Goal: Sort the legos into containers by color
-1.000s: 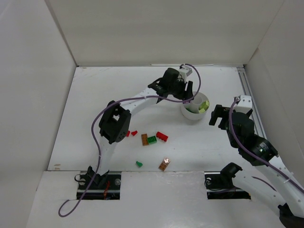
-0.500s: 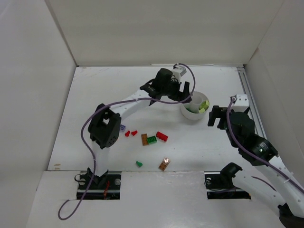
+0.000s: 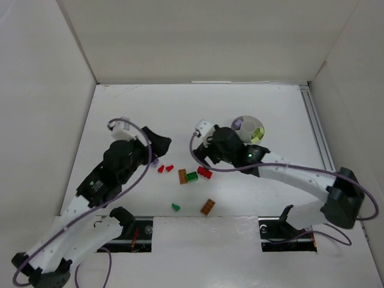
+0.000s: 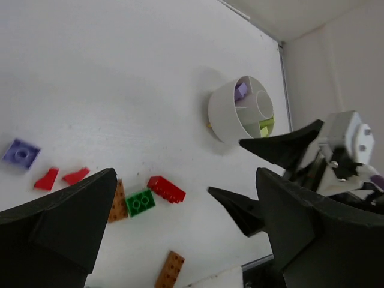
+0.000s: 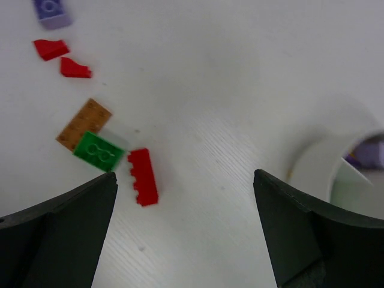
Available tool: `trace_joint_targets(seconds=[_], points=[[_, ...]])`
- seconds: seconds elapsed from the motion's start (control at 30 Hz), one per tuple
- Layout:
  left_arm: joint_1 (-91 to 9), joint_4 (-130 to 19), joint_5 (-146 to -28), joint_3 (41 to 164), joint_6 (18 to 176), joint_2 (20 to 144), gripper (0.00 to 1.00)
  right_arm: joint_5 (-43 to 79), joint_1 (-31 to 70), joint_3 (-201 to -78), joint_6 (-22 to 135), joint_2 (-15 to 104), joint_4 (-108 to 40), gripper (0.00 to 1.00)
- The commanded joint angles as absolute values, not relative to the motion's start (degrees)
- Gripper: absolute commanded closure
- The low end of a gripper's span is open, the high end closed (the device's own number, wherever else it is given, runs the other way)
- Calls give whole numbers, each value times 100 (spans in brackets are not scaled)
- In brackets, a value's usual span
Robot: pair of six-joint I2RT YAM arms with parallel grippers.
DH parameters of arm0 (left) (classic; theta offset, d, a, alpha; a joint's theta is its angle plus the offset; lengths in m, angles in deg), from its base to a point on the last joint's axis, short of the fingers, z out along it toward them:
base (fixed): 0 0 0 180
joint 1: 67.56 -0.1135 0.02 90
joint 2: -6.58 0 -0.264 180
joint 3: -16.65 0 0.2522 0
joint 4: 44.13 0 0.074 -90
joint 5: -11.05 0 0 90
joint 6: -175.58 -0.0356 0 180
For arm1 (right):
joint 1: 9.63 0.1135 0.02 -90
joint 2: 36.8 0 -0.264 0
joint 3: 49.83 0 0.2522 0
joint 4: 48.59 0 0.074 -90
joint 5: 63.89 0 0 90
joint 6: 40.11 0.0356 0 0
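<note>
One purple brick, one yellow brick lie in dish compartments; left tool, right tool agape.

A flat white counter, enclosed on three sides by plain white panel walls, under soft, even light.

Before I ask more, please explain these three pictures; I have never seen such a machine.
A left robot arm and a right robot arm stand at a white table. One picture looks down from above; the other two come from a camera on each wrist, so the dark shapes at the lower corners are that arm's own fingers. The left claw and the right claw are open and hold nothing. Small bricks lie there, among them a red brick and a green brick. The divided white dish holds a purple piece.
</note>
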State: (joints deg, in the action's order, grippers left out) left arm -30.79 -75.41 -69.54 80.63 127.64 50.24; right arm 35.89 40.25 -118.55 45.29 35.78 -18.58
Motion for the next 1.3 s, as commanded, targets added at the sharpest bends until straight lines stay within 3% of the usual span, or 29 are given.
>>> trace_joint_targets(seconds=[0.0,0.2,0.37,0.77,1.03,1.13,1.27], points=[[-3056,-9161,-5990,7708,14345,3991,0,3234,4555,-12694,3812,4570,-3060,0],[-3056,-10859,-5356,7918,15404,2611,0,2761,4951,-13740,3732,6371,-3806,0],[-3056,-11825,-4933,8525,15695,2284,0,2944,5294,-14514,3671,7384,-3931,0],[-3056,-12266,-4705,8842,15739,1897,0,2997,5400,-15631,4004,8958,-3931,9],[-3056,-12266,-4757,8895,15739,1897,0,3384,5400,-15815,4128,9309,-3931,28],[-3056,-12266,-4757,8895,15739,1897,0,3384,5400,-15816,4128,9381,-3931,41],[-3056,-12266,-4757,8895,15739,1897,0,3262,5400,-15816,4181,9285,-3931,68]])
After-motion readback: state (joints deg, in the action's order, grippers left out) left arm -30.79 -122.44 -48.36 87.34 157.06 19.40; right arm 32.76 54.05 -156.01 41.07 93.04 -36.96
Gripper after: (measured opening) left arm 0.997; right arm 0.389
